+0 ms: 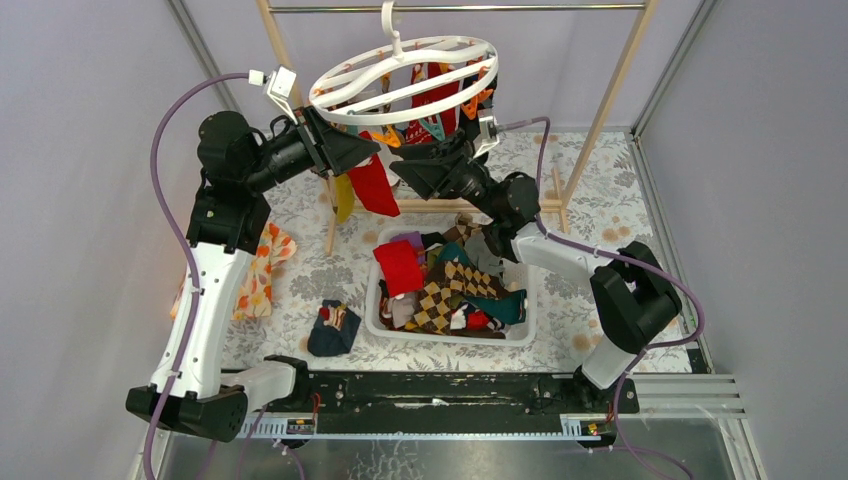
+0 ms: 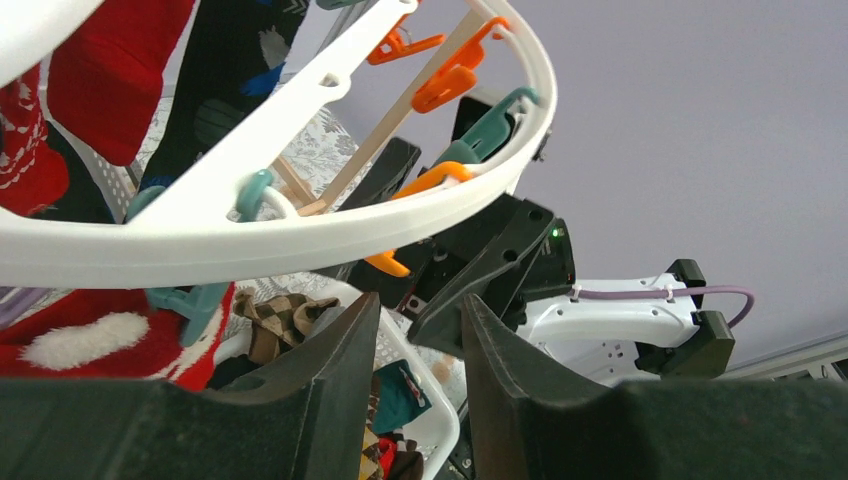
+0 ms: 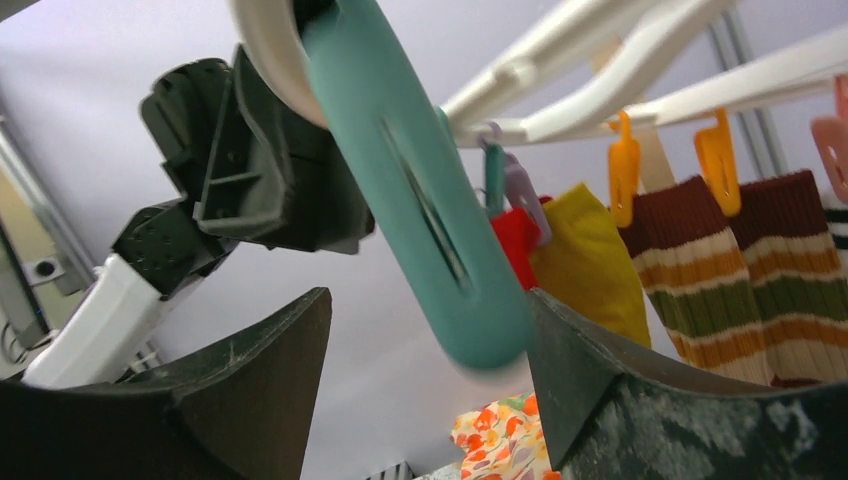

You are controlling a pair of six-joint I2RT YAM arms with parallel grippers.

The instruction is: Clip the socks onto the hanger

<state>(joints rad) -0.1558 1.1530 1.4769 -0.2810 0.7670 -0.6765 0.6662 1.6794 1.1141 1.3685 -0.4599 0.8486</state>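
The right gripper (image 3: 430, 296) stands open around a teal clip (image 3: 420, 200), which hangs between its fingers, close against one. Just above runs the hanger (image 3: 640, 100); beyond the clip hang a yellow sock (image 3: 585, 260) and striped socks (image 3: 740, 270). Opposite, the left gripper (image 2: 420, 298) is partly open and empty. Likely step: pinching the clip open. Next, a sock must come up from the basket (image 1: 450, 338) far below.

A clip (image 3: 420, 200) hangs from the hanger (image 1: 430, 43) between the right gripper's (image 3: 428, 300) fingers. The hanger's rim passes above the left gripper's (image 2: 420, 305) fingers. A basket (image 1: 440, 337) of socks (image 1: 445, 285) sits below both.
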